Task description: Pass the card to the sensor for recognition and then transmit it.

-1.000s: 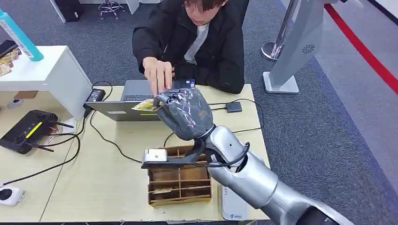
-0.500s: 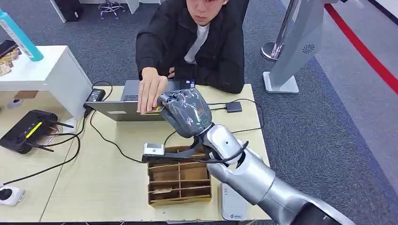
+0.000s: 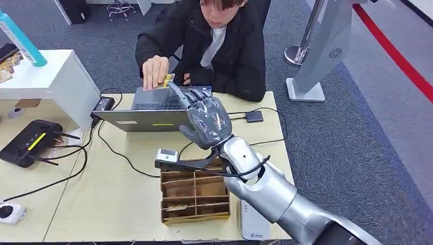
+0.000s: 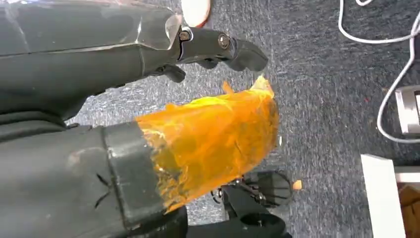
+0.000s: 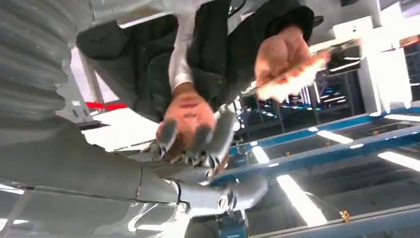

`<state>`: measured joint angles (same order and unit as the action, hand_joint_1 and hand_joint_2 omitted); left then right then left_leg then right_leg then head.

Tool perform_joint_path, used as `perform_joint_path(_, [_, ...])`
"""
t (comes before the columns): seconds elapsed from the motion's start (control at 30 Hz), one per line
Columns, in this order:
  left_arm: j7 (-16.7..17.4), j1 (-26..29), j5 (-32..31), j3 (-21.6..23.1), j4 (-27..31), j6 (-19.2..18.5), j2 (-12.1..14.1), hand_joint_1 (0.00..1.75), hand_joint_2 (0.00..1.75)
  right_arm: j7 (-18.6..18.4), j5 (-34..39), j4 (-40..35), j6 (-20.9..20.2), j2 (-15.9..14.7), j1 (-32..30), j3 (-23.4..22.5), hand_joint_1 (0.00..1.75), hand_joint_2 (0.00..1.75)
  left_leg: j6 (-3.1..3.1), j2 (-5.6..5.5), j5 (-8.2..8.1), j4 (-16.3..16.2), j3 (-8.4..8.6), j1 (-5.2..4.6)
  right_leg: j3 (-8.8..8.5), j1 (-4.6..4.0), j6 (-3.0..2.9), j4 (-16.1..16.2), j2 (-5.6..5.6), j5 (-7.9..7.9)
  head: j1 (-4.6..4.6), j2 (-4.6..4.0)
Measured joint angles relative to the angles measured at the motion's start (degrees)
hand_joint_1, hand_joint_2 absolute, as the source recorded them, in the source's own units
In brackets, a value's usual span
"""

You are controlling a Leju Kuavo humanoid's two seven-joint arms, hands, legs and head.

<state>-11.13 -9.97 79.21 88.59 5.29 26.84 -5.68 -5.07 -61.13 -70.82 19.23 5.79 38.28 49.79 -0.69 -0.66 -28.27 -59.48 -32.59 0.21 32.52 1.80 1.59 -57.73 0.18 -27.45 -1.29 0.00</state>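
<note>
Card yellow, thin, pinched in person's hand; right hand empty, fingers spread, just beside.

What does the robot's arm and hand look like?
The right arm is shiny silver and rounded, with thin black cables looping around its wrist. The right hand is dark grey with a glossy see-through cover. The left hand is dark too, with orange tape wrapped around its thumb.
</note>
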Motion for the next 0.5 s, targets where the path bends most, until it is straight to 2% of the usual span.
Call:
perform_joint_path(0.03, [0.0,0.0,-0.02,0.0,0.0,0.02,-0.11,0.0,0.0,-0.09,-0.15,-0.02,0.04,0.0,-0.21,-0.24,0.0,0.0,0.0,0.0,0.0,0.0,0.0,0.0,0.01,0.0,0.0,0.0,0.0,0.0,0.02,0.0])
perform_joint_path(0.17, [-0.33,0.18,-0.07,0.0,0.0,0.22,-0.48,0.0,0.0,-0.07,-0.61,-0.79,0.44,0.0,-1.85,-1.51,0.0,0.0,0.0,0.0,0.0,0.0,0.0,0.0,0.01,0.0,0.0,0.0,0.0,0.0,0.0,0.0])
perform_joint_path(0.23, [-0.94,0.49,0.61,0.0,0.0,0.28,-0.63,0.0,0.0,1.89,1.95,-2.1,0.59,0.0,-3.76,-2.58,0.0,0.0,0.0,0.0,0.0,0.0,0.01,0.0,0.02,0.0,0.0,0.0,0.0,0.0,0.0,0.0])
perform_joint_path(0.37, [-3.13,1.39,2.8,-0.07,0.0,0.61,-1.14,0.0,0.0,9.56,14.03,-7.68,0.35,-0.15,-11.42,-5.27,0.0,0.0,0.01,-0.01,-0.03,0.01,-0.04,0.0,0.06,-0.01,0.01,0.03,-0.01,-0.03,0.02,0.0])
perform_joint_path(0.5, [-5.09,2.44,5.34,-0.59,0.0,0.9,-1.6,0.0,0.0,18.65,30.9,-16.07,-3.41,-1.84,-21.18,-8.49,0.0,0.0,-0.01,-0.01,-0.08,0.01,-0.1,0.0,0.1,0.0,0.04,0.06,-0.02,-0.08,-0.02,0.0])
